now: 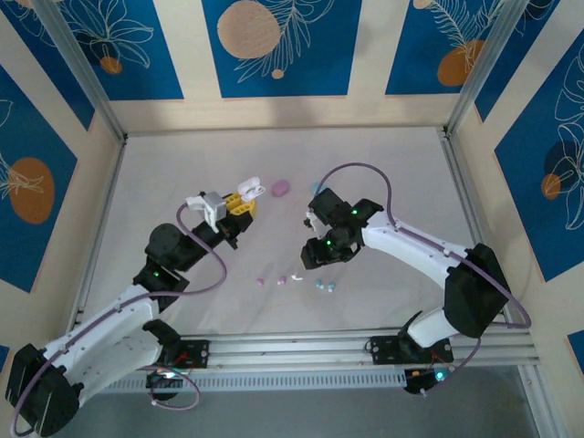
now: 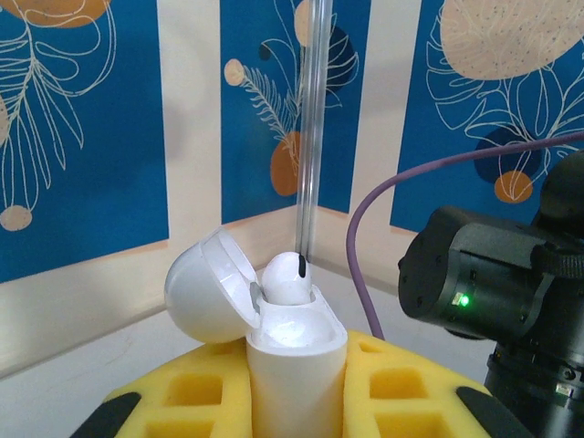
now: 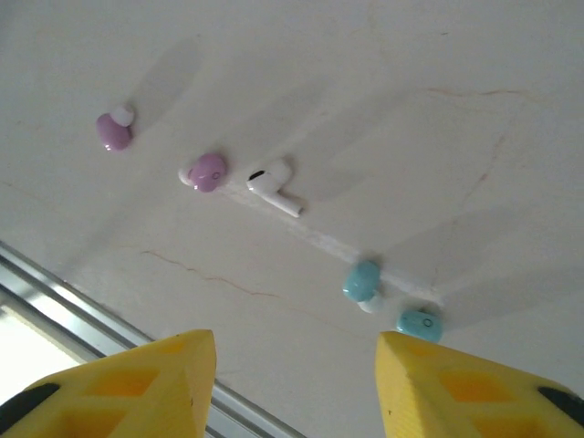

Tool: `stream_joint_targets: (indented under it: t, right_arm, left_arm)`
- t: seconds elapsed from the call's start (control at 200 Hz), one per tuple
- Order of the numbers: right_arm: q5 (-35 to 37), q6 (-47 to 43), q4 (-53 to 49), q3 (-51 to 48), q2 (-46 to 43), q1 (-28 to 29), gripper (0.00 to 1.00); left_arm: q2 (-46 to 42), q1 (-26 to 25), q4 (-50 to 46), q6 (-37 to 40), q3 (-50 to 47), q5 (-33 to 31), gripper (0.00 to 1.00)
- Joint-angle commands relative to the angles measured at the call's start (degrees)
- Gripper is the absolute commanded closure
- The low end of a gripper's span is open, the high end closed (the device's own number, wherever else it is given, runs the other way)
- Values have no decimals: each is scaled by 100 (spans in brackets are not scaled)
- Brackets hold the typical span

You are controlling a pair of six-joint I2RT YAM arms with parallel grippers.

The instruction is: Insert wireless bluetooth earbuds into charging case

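We've got one white earbud point(image 2: 287, 278) sitting in the open white charging case point(image 2: 297, 351), pinched upright by the left gripper point(image 1: 239, 205) left of the table's point(image 1: 392, 164) middle. Nearer us, a loose white bud point(image 3: 272, 185), two pink buds point(image 3: 206, 171) and two teal buds point(image 3: 362, 280) lie in a row. The right gripper point(image 3: 297, 365) hangs over them, fingers apart, holding nothing.
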Motion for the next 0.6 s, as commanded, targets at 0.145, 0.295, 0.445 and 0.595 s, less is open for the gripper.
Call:
stream_joint_targets:
  t: [0.145,0.295,0.445,0.595]
  right_arm:
    - [-255,-109,112,-395,-703,-350,50]
    - [-368,-210,243,-336,-536,-364,50]
    - [-463,-342,409,-166,-87,-186,49]
    - [-324,-615,389,166,561,-6,49]
  left_arm:
    - [-111,-47,44,29,-168,-160,100]
    - [104,-48,203,42,-113,-127,100]
    - [295,-46,420,6,-107,-180,100]
    - [328,-45,444,15,-132,-430,100]
